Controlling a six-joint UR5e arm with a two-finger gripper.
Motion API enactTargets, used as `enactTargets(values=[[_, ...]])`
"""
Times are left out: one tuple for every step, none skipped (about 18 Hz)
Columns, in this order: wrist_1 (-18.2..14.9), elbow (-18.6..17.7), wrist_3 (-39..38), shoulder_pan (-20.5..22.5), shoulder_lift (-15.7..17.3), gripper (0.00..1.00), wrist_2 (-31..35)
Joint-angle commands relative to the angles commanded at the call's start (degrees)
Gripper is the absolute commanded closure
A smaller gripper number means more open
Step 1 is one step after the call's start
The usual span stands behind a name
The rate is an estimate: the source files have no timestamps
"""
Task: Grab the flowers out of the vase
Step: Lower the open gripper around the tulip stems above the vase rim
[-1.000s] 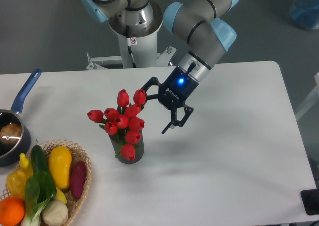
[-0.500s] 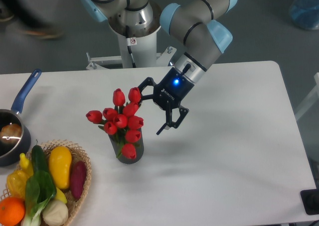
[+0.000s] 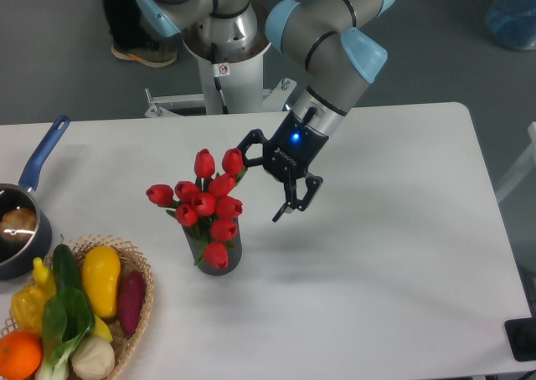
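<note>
White tabletop fills most of my fixed camera's view, with grey floor behind it and the arm's pedestal rising at the far edge. A pair of legs in dark trousers and sneakers stands on the floor at top left.

From my remote seat I see the UR5e arm reaching down from the upper middle, a blue light glowing on its wrist. Its gripper hangs over the table with the jaws spread wide and nothing between them. One finger sits at the topmost tulip bud on the right of the bunch; whether it touches the bud I cannot tell. The other finger points down over bare table, just right of the bunch.

My target, the flowers, a bunch of red tulip buds with short green stems, stands in the vase left of centre on the table. One bud sticks out to the left and another droops over the vase's front. Only the lower part of the dark grey vase shows beneath the blooms, and it stands upright.

At bottom left, a wicker basket holds a yellow pepper, a green cucumber, a purple vegetable, an orange and a pale bulb. Beyond it, at the left edge, sits a blue-handled saucepan with something brownish inside.
</note>
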Motion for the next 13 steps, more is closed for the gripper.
enactTargets(values=[[-0.71,0.09,0.00,-0.09,0.18,0.00,-0.17],[-0.89,0.09,-0.09,-0.44,0.44,0.00,-0.52],[-0.98,0.09,-0.09,-1.05,0.44,0.00,-1.05],[-0.89,0.26,-0.17,-1.66,0.36,0.00,-2.36],[-0.63,0.44,-0.17,-1.93,-0.08,0.00,-4.29],[-0.45,0.61,-0.17,-2.02,-0.35,0.00,-6.39],[-0.36,0.79,-0.09,-2.11,-0.35,0.00,-7.98],[-0.28,0.88,-0.09,-2.20,-0.44,0.00,-9.30],[-0.19,0.88,-0.09,-2.29,-0.52,0.00,-10.53],[-0.10,0.88,-0.09,-2.29,-0.96,0.00,-11.33],[-0.01,0.97,-0.09,-2.63,-1.57,0.00,-11.69],[0.08,0.97,-0.09,-3.33,-1.93,0.00,-11.78],[0.43,1.05,-0.09,-3.78,-2.37,0.00,-11.95]])
